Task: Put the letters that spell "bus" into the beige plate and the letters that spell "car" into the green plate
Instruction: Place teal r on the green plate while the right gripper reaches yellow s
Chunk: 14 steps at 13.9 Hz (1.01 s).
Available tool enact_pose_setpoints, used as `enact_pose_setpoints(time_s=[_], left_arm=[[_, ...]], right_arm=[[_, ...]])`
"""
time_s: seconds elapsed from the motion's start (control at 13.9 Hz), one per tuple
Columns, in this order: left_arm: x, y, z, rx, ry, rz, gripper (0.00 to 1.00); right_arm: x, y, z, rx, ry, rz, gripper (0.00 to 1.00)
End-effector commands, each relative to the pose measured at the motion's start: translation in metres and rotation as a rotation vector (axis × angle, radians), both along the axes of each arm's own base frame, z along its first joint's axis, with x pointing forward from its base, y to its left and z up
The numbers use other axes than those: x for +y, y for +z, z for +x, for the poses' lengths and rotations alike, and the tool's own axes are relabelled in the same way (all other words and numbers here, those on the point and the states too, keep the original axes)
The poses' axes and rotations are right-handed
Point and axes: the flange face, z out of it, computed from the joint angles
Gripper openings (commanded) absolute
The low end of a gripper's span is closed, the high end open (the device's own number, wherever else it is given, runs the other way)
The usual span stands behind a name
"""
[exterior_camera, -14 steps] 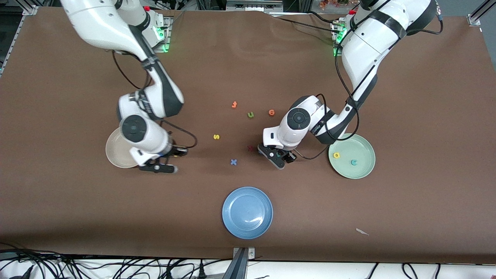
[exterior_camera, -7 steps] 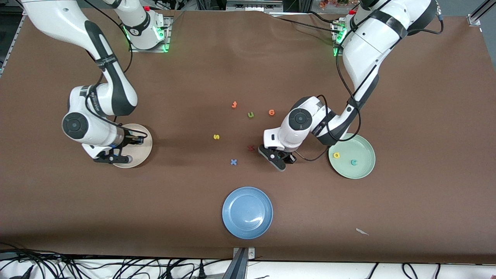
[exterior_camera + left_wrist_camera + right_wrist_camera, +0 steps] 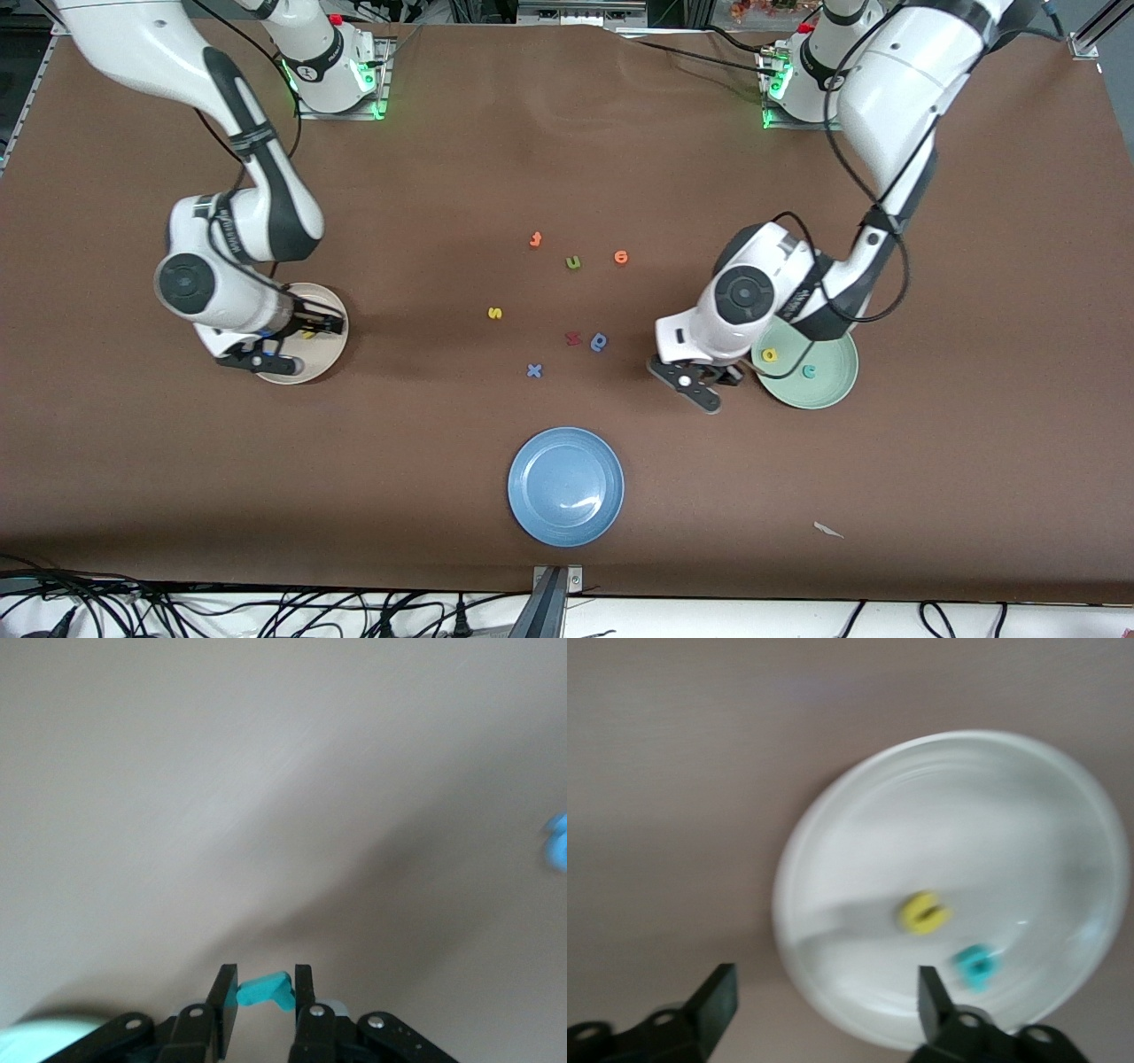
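Observation:
My right gripper point(image 3: 283, 346) point(image 3: 828, 1001) hangs open over the beige plate point(image 3: 330, 354) point(image 3: 859, 815), nothing between its fingers. In that plate lie a yellow letter point(image 3: 924, 912) shaped like a "u" and a teal letter point(image 3: 976, 964). My left gripper point(image 3: 700, 388) point(image 3: 266, 997) is shut on a small teal letter point(image 3: 264, 991) over the table, right beside the green plate point(image 3: 833, 390). The green plate holds the yellow "a" point(image 3: 770, 355) and the teal "c" point(image 3: 808, 371). The yellow "s" point(image 3: 495, 312) lies on the table mid-way between the plates.
Loose letters lie mid-table: orange ones point(image 3: 535, 239) point(image 3: 621, 257), an olive "u" point(image 3: 573, 261), a red one point(image 3: 573, 338), a dark blue one point(image 3: 600, 342), a blue "x" point(image 3: 533, 370). A blue plate point(image 3: 565, 486) sits nearer the camera. A paper scrap point(image 3: 828, 530) lies near the front edge.
My right gripper swung over the beige plate and opened, dropping a yellow letter into it. My left gripper closed on a teal letter and carried it toward the green plate, uncovering the dark blue letter.

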Motion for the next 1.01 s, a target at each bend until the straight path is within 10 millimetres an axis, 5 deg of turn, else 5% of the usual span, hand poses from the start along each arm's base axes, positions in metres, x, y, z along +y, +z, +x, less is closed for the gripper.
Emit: enact_pose_setpoints(time_s=[0.0, 0.22, 0.29, 0.36, 0.43, 0.65, 0.94], left_arm=[[0.07, 0.005, 0.01, 0.053, -0.031, 0.035, 0.08], [0.148, -0.015, 0.018, 0.104, -0.052, 0.024, 0.11], [0.163, -0.022, 0.014, 0.12, -0.038, 0.024, 0.34], [0.17, -0.024, 0.012, 0.127, -0.026, 0.024, 0.85], [0.175, -0.023, 0.011, 0.131, -0.017, 0.024, 1.0], [0.156, 0.006, 0.011, 0.107, -0.018, 0.026, 1.0], [0.143, 0.093, -0.001, 0.114, 0.101, -0.018, 1.0]], right_arm=[[0.061, 0.008, -0.004, -0.031, -0.097, 0.015, 1.0], [0.119, -0.001, -0.009, -0.054, -0.193, 0.08, 1.0], [0.14, -0.007, -0.012, -0.068, -0.206, 0.084, 1.0], [0.16, -0.014, -0.014, -0.087, -0.224, 0.087, 1.0], [0.177, -0.02, -0.015, -0.101, -0.248, 0.089, 1.0], [0.225, -0.036, -0.019, -0.11, -0.251, 0.092, 1.0], [0.256, -0.063, -0.035, -0.119, -0.229, 0.032, 1.0]])
